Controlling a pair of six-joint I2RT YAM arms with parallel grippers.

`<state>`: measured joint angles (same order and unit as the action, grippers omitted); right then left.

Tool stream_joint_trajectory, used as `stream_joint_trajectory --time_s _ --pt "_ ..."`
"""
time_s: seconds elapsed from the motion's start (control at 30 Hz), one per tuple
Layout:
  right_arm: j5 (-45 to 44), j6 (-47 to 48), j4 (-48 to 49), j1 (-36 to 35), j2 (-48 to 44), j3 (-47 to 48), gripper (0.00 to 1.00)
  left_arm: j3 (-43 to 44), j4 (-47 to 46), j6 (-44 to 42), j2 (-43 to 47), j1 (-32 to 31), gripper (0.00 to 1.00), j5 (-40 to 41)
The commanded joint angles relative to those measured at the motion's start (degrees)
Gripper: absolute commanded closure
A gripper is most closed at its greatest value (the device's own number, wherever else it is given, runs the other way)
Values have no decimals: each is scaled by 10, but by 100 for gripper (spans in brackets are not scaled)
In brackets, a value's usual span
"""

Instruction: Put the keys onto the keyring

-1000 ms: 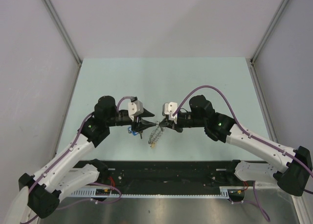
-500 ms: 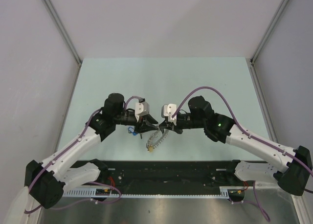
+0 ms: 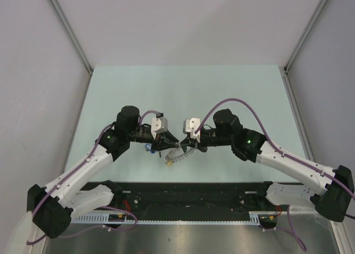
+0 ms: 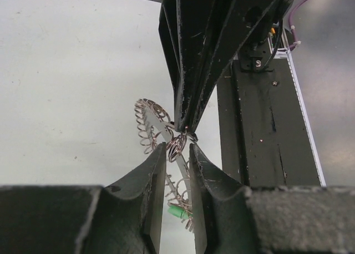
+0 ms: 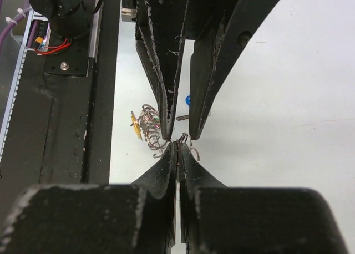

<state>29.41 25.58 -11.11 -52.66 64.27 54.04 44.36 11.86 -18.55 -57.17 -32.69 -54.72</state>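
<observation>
Nearest, a black rail (image 3: 188, 194) ran along the table's (image 3: 183, 87) near edge. Just beyond it, about midway along that edge, the keyring (image 3: 177, 154) hung tilted from my grip, its yellow tag (image 3: 171, 164) on the nearest side. My right gripper (image 5: 178, 145) was pinched together on the ring's rim. My left gripper (image 4: 177, 148) met it tip to tip, jaws a narrow way apart astride the same rim (whether its pads touched metal I could not tell). A green tag (image 4: 176, 211) dangled by my left fingers. Farther on, beneath my left gripper, the blue key (image 5: 188, 100) lay on the table.
</observation>
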Motion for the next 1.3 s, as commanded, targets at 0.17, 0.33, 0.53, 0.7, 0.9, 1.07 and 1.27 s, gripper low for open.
stream_joint_trajectory --time_s 0.17,0.33,0.53,0.7,0.9,1.07,1.27 --pt "6 6 29 -4 -15 34 100 14 19 -32 13 -2 73 -28" --pt "7 7 30 -4 -14 34 100 19 25 -33 0 -2 74 -28" --pt "7 8 28 -5 -12 34 100 21 27 -33 -8 -3 79 -41" --pt "7 9 26 -6 -8 34 100 23 26 -29 -13 -4 85 -52" --pt "2 8 29 -9 -5 34 100 24 26 -25 -17 -7 91 -54" --pt "-15 5 20 -11 -11 34 100 24 13 -9 -10 -7 100 -42" --pt "-42 -2 7 -11 -27 34 100 -4 -64 70 36 6 100 19"
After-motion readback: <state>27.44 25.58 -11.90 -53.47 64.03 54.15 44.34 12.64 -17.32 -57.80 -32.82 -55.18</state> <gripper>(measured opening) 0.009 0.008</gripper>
